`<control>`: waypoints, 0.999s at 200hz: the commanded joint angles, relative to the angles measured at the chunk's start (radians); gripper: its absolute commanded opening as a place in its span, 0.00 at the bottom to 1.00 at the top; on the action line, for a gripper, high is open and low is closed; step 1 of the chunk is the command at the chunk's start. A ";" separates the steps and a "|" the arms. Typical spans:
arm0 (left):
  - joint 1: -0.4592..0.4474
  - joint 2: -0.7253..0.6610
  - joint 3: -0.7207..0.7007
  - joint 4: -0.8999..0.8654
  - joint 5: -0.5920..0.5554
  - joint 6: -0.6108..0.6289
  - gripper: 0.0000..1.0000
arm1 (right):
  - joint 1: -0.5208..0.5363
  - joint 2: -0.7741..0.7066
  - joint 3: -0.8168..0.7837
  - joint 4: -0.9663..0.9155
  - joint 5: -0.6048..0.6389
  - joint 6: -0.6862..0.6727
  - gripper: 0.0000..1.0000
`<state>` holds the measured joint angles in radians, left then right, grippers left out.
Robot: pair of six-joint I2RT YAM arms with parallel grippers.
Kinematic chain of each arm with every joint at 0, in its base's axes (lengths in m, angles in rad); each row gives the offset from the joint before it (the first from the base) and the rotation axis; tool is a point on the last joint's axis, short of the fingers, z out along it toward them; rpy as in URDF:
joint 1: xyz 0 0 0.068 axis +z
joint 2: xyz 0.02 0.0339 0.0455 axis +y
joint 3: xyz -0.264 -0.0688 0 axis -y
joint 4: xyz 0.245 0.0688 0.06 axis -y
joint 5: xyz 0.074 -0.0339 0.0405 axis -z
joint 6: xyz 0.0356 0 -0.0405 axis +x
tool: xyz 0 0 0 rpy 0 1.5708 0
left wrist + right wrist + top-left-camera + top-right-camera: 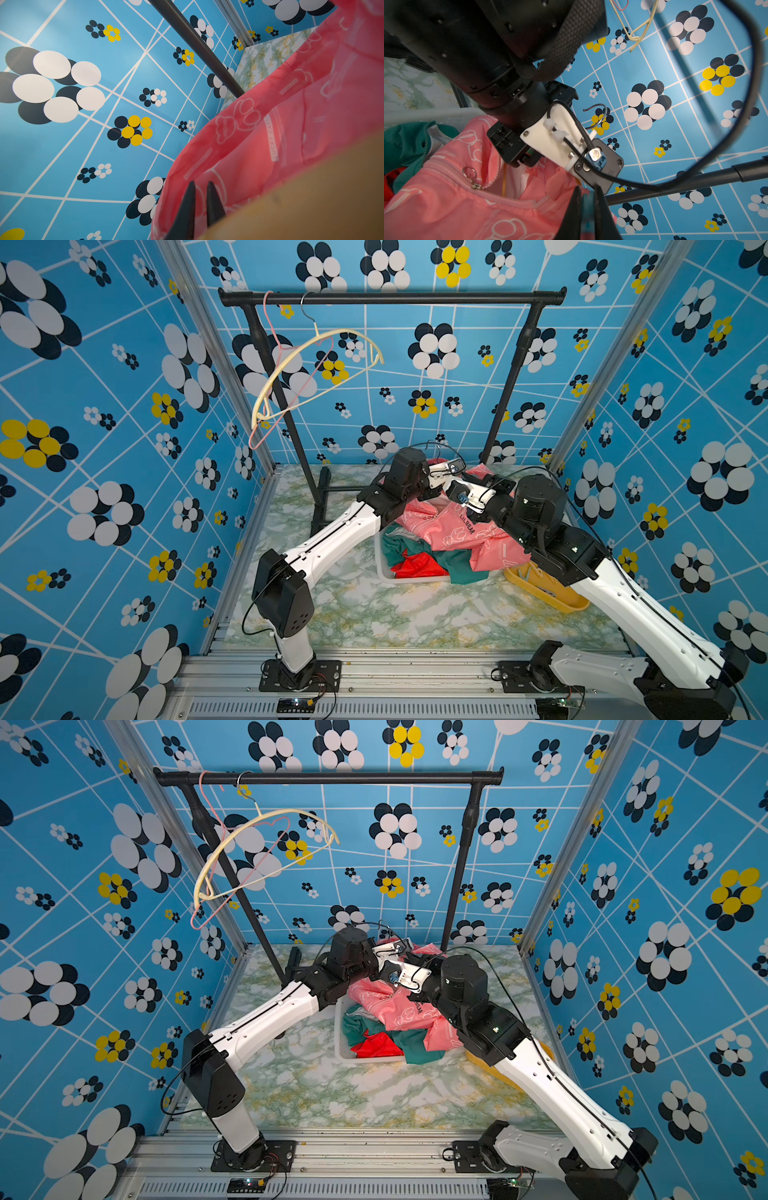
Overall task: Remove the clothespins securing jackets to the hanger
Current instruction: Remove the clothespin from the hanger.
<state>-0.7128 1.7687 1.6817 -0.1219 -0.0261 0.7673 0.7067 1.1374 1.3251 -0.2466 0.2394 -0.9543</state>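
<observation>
The rack spans the far side of the table. Two bare hangers hang at its left end. Below the bar, far and a little right of centre, a white basket holds the jackets in a heap. The pink jacket lies on top and spills over the right rim, with the green jacket and red jacket under it on the near side. A yellow bin sits just right of the basket, partly under the right arm.

Both arms meet over the far part of the pink jacket. In the right wrist view a thin metal hook rises beside the left wrist, so this jacket looks to be on a hanger. The left gripper has its jaws all but together against the pink cloth. I cannot tell what they pinch, if anything. The right gripper has its jaws closed narrow on a teal pin at the jacket's edge.

The step in hand looks like the squeeze on this pin. The next move likely calls for a firm pinch on the pin's tail to spread its mouth. Then comes a straight pull away from the cloth while the left side steadies the jacket. A pull before the mouth opens would drag the fabric along. The yellow bin seems the likely drop place.
</observation>
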 commanded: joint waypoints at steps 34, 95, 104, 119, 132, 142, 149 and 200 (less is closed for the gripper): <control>-0.011 0.052 0.123 0.005 0.030 -0.013 0.12 | -0.097 -0.082 -0.040 0.106 -0.033 0.109 0.03; -0.007 0.100 0.195 -0.028 0.032 -0.029 0.10 | -0.139 -0.199 -0.058 0.117 -0.286 0.284 0.03; -0.002 0.106 0.204 -0.032 0.039 -0.035 0.10 | -0.139 -0.218 -0.067 0.122 -0.298 0.295 0.03; 0.008 0.117 0.224 -0.044 0.049 -0.049 0.10 | -0.138 -0.253 -0.086 0.141 -0.307 0.308 0.03; 0.015 0.126 0.237 -0.051 0.061 -0.060 0.09 | -0.138 -0.280 -0.105 0.165 -0.319 0.323 0.03; 0.018 0.133 0.242 -0.051 0.061 -0.062 0.09 | -0.138 -0.295 -0.108 0.173 -0.320 0.329 0.03; 0.019 0.135 0.243 -0.049 0.058 -0.062 0.09 | -0.138 -0.300 -0.110 0.176 -0.312 0.331 0.03; 0.021 0.114 0.216 -0.029 0.035 -0.048 0.09 | -0.160 -0.229 -0.045 0.046 0.203 0.323 0.04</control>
<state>-0.6949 1.9087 1.8694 -0.1879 0.0032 0.7555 0.5716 0.8635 1.2503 -0.1257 0.1093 -0.6540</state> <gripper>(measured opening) 0.097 0.112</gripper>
